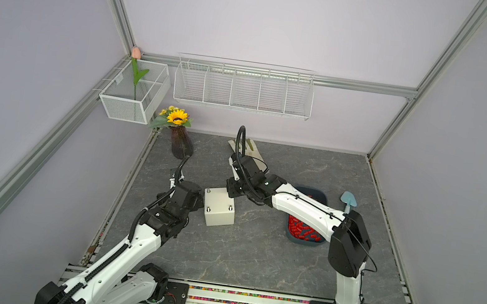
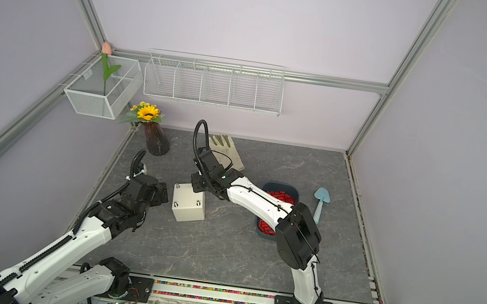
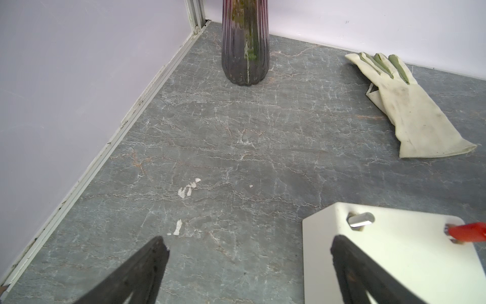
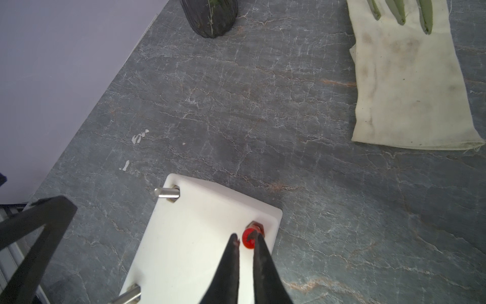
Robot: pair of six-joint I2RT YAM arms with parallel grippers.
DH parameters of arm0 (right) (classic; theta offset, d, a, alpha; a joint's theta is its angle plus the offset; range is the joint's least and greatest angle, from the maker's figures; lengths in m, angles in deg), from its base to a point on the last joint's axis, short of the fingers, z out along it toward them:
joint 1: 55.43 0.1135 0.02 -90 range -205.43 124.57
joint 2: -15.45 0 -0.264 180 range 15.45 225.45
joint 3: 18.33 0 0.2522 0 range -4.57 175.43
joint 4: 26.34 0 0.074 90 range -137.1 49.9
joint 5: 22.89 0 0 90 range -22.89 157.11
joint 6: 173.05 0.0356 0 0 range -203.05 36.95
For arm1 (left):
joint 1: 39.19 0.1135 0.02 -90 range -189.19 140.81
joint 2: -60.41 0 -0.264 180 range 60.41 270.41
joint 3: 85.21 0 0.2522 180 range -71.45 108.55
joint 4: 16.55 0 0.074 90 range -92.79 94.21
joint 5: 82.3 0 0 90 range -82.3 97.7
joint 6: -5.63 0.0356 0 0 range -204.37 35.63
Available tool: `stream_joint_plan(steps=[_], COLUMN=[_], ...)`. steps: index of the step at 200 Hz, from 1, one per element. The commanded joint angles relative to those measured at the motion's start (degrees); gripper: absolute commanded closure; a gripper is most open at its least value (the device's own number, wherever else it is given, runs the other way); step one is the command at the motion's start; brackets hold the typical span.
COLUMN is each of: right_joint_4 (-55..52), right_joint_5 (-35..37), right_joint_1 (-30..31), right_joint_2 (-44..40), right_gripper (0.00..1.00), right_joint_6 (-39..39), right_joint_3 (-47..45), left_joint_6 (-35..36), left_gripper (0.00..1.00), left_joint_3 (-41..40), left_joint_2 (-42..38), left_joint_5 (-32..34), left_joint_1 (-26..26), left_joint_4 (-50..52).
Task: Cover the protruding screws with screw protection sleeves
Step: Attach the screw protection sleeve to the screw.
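Observation:
A cream-white box (image 1: 219, 208) (image 2: 188, 203) stands mid-table, and bare protruding screws (image 1: 208, 209) (image 4: 167, 193) (image 3: 360, 219) stick up from its top. My right gripper (image 4: 246, 237) (image 1: 231, 190) hangs over the far right corner. It is shut on a red screw protection sleeve (image 4: 247, 240) (image 3: 466, 232), which sits over that corner's screw. My left gripper (image 3: 248, 239) (image 1: 197, 200) is wide open beside the box's left side and holds nothing. In the left wrist view one of its fingers (image 3: 349, 263) overlaps the box. More red sleeves (image 1: 302, 228) (image 2: 267, 226) fill a dark blue tray (image 1: 321, 193).
A dark ribbed vase (image 1: 181, 145) (image 3: 246, 52) with a sunflower stands at the back left. A cream glove (image 3: 410, 110) (image 4: 405, 79) lies behind the box. A pale blue trowel (image 1: 348, 201) lies right of the tray. Wire baskets (image 1: 241, 89) hang on the back wall.

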Motion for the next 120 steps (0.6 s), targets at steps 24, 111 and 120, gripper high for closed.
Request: stream_joint_plan(steps=[24, 111, 120], right_joint_4=[-0.5, -0.3, -0.3], right_joint_5=[-0.2, -0.8, -0.8], right_joint_1=[-0.4, -0.4, -0.5], right_joint_2=[1.3, 1.8, 1.8], right_gripper=[0.85, 0.85, 0.85], right_joint_6=[0.2, 1.0, 1.1], right_joint_3=[-0.3, -1.6, -1.6], left_joint_6=[-0.5, -0.6, -0.6], left_gripper=[0.01, 0.01, 0.01], left_joint_3=[-0.6, -0.7, -0.7], left_joint_2=[-0.9, -1.2, -1.2], left_joint_5=[1.1, 1.1, 1.1], left_joint_1=[0.3, 0.3, 0.3], left_joint_4=[-0.2, -0.3, -0.3])
